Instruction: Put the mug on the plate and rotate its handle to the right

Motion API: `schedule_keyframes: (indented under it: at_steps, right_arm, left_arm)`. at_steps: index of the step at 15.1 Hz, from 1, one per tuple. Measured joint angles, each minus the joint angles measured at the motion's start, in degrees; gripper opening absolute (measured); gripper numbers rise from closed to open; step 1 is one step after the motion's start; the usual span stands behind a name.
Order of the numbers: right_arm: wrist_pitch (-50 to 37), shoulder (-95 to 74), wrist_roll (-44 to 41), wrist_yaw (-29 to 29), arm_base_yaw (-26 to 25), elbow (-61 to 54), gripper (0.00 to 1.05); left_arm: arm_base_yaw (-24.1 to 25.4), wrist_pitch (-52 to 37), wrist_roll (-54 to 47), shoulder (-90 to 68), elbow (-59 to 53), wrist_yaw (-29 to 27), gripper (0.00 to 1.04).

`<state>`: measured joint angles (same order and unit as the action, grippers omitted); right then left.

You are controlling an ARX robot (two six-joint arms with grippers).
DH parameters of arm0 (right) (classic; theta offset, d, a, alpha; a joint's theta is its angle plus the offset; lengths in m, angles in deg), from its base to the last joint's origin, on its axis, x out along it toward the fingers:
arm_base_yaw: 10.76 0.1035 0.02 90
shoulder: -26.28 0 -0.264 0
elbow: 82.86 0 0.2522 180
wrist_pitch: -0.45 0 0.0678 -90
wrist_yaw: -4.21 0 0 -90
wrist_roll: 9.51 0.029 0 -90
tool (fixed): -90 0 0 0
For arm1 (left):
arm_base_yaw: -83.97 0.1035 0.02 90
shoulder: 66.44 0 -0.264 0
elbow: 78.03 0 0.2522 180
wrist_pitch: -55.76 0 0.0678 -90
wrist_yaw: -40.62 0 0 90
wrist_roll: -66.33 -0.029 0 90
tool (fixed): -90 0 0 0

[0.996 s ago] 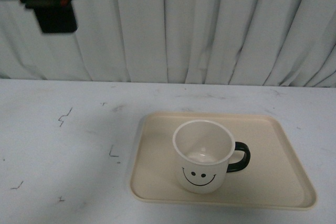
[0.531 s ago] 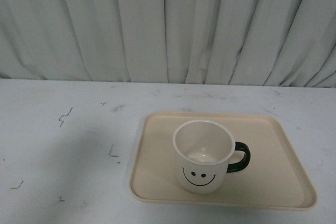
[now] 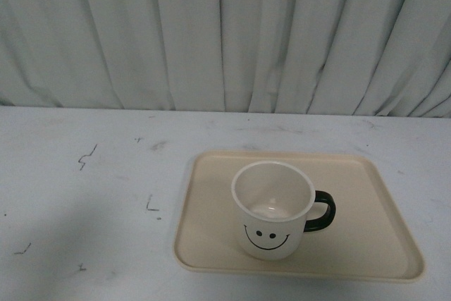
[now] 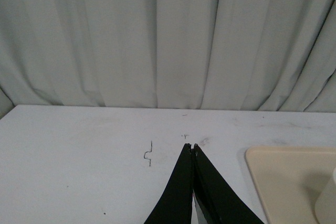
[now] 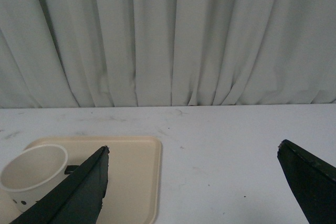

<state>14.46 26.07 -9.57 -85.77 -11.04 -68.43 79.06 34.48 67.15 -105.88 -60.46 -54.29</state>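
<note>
On the plate (image 3: 211, 234), somewhat nearer its front rim than its back, the mug (image 3: 273, 220) is seen upright, with the handle (image 3: 323, 211) turned to the right. The task is judged as good as done, so nothing should be nudged: both arms are best held off the plate, over the bare worktop (image 3: 84, 195). The left jaws are shown pressed together, left of the plate; the right jaws are spread wide, holding nothing
</note>
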Motion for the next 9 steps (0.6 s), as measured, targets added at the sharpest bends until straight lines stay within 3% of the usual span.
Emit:
schedule_keyframes:
  at_steps: [1,2,3,9]
  right_arm:
    - [0.00,0.00,0.00,-0.02,0.00,0.00,0.98]
    - [0.00,0.00,0.00,0.02,0.00,0.00,0.98]
    - [0.02,0.00,0.00,0.00,0.00,0.00,0.98]
    - [0.02,0.00,0.00,0.00,0.00,0.00,0.98]
  left_arm:
    - [3.52,1.66,-0.02,2.27,-0.63,3.80,0.02]
    - [5.05,2.91,-0.02,3.82,-1.01,4.02,0.02]
    - [5.07,-0.31,-0.02,4.24,-2.78,4.48,0.02]
    - [4.74,12.04,-0.02,16.17,-3.21,4.90,0.02]
